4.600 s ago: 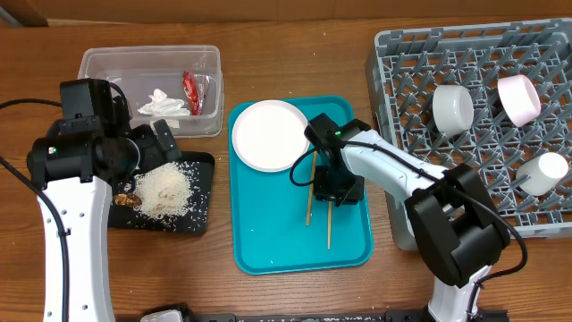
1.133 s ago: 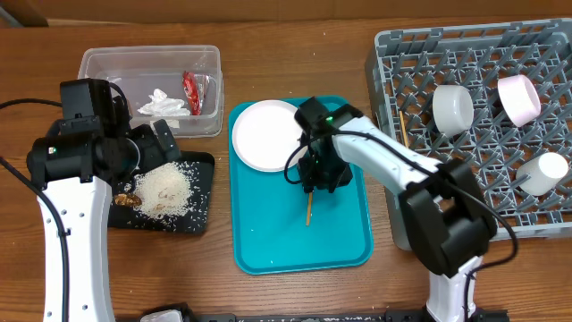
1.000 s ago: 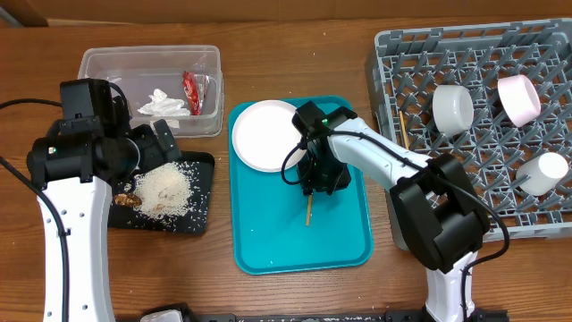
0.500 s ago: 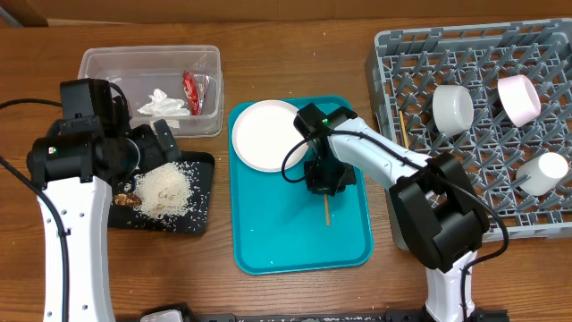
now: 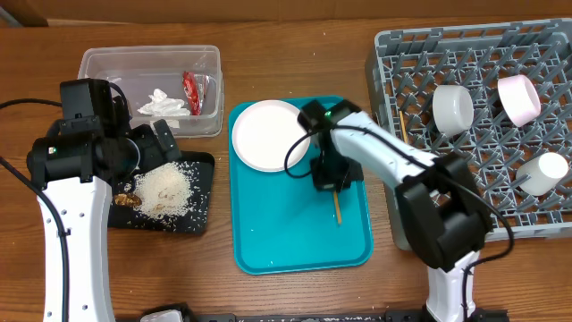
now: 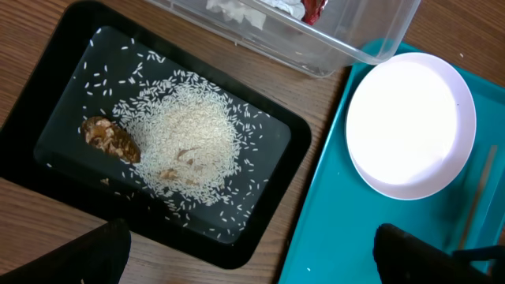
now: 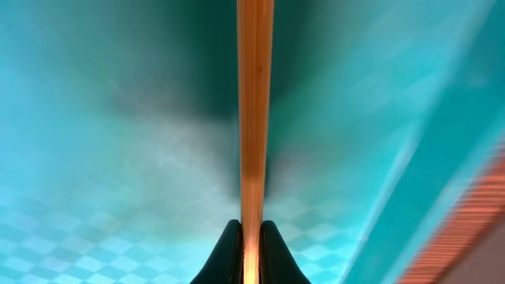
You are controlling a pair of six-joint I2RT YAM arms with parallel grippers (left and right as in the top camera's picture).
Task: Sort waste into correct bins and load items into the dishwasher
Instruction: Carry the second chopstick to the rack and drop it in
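Right wrist view, right gripper (image 7: pixel 251 237) clamped on wooden chopstick (image 7: pixel 255 95) over teal tray (image 7: pixel 95 118), left gripper (image 6: pixel 256 260) fingers apart.

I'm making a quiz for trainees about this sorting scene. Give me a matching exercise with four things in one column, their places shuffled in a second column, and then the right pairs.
Things
1. red wrapper
2. rice
3. plate
4. chopstick by the plate

Places
A. resting on the teal tray
B. gripped in the right pincer
C. inside the clear tub
D. piled on the black tray

Pairs: 1-C, 2-D, 3-A, 4-B
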